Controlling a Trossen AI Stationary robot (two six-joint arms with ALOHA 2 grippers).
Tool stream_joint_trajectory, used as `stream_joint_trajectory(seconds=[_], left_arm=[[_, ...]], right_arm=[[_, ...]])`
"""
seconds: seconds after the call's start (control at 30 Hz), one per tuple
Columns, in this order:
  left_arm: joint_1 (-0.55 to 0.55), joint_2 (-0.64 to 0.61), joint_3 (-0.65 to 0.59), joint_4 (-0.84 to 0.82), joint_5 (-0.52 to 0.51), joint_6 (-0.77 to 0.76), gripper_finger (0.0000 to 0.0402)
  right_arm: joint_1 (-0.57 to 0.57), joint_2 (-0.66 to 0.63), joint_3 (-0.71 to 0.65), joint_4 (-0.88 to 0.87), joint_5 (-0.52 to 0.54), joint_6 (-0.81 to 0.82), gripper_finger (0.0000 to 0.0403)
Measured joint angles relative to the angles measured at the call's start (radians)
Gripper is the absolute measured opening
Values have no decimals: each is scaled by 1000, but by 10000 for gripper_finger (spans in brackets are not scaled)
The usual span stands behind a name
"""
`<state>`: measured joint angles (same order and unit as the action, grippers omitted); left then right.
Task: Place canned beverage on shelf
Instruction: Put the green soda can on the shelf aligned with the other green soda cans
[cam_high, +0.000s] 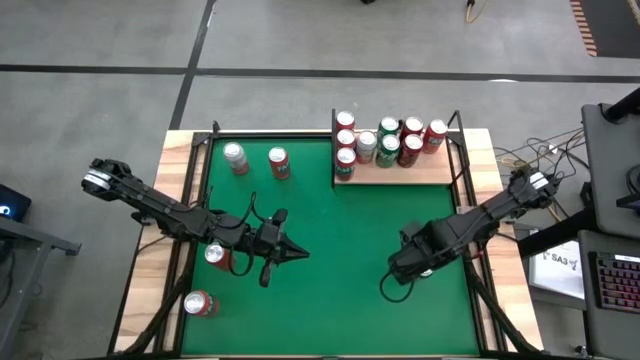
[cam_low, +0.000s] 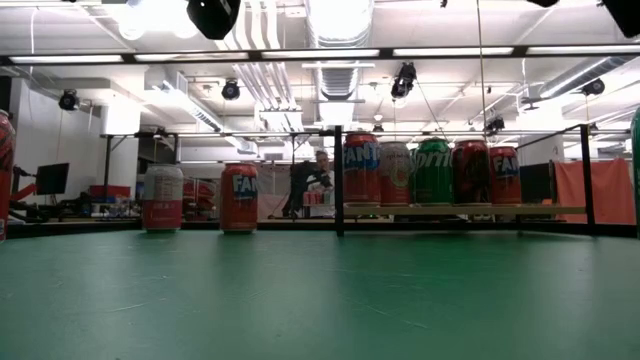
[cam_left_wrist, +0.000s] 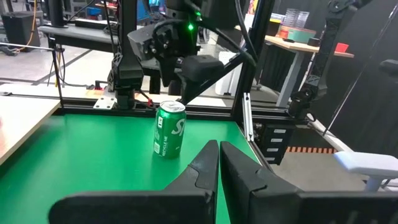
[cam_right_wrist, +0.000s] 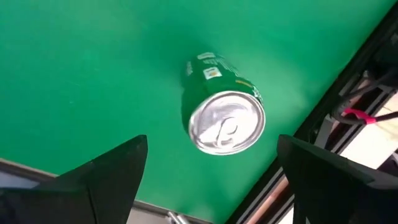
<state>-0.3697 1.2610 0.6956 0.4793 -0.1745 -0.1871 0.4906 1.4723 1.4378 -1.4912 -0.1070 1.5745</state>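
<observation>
From above we see only a bit of the green can's lid: the right gripper (cam_high: 405, 268) hangs over it at the right side of the green tabletop (cam_high: 330, 240) and covers the rest. The wrist views give it away, standing upright on the felt, its silver lid facing the right wrist camera and centred between the two widely spread fingers (cam_right_wrist: 109, 168), which touch nothing (not yet grasped, then, with the can well short of the shelf). In the level view neither gripper shows.

The shelf (cam_high: 400, 174) sits at the table's far right corner, its pale board crowded with a cluster of upright cans (cam_high: 388, 141), red, silver and green; their labels are too small to read from overhead.

The left gripper (cam_high: 283, 250) rests over the left-centre of the felt with its fingers pressed together on nothing. A red can (cam_high: 216, 254) is partly hidden under that arm. Another red can (cam_high: 200, 304) lies near the near-left corner, and a silver can (cam_high: 235, 158) and a red can (cam_high: 279, 163) stand at the far left.
</observation>
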Motion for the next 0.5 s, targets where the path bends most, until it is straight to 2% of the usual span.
stream_joint_trajectory(seconds=[0.27,0.5], left_arm=[[0,0,0,0,0,0,0],[0,0,0,0,0,8,0]], right_arm=[[38,0,-72,17,3,31,350],[42,1,-196,128,5,22,350]])
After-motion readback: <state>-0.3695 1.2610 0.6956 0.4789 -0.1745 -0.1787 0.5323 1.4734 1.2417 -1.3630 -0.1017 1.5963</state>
